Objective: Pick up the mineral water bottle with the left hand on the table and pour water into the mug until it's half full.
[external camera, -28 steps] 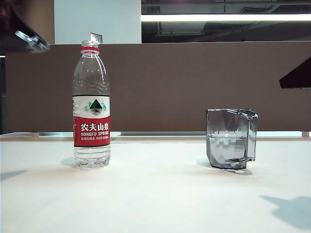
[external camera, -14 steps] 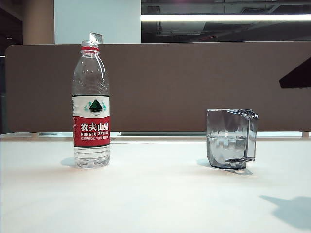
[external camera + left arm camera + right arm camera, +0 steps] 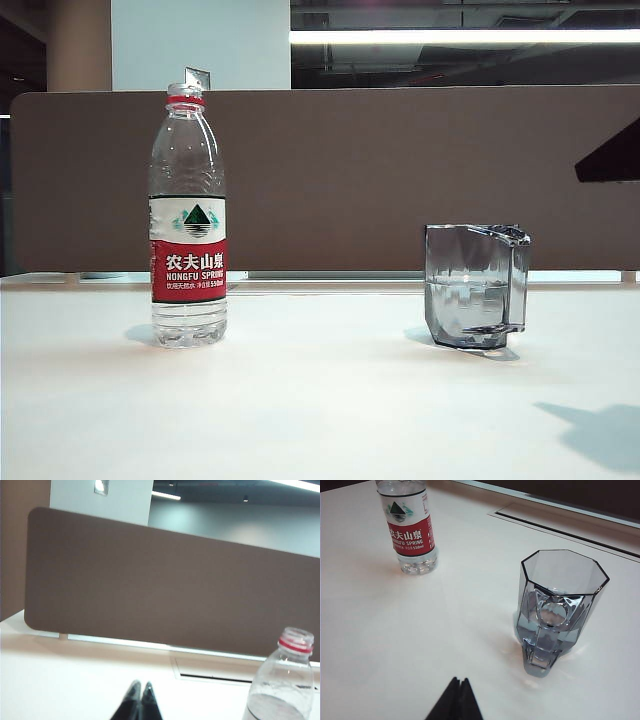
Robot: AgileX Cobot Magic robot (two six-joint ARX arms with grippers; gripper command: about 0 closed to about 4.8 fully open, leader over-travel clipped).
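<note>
Clear plastic catches the eye first: the bottle [image 3: 187, 215] stands upright at the left of the exterior view on the white table [image 3: 320, 410], cap off, long axis straight up. The mug [image 3: 476, 285] sits well apart from it at the right, upright, with water partway up its wall.

Only the right arm shows in the exterior view. In the left wrist view the left gripper [image 3: 139, 687] has its fingertips pressed together, empty, and the bottle's neck [image 3: 295, 645] rises at the lower right of that frame, off to one side of the tips and not between them. The right gripper [image 3: 459, 681] is likewise pinched together and empty, near the mug [image 3: 559, 605].

By my reading, the bottle lies sideways from the left claw, which must open before any grasp.
</note>
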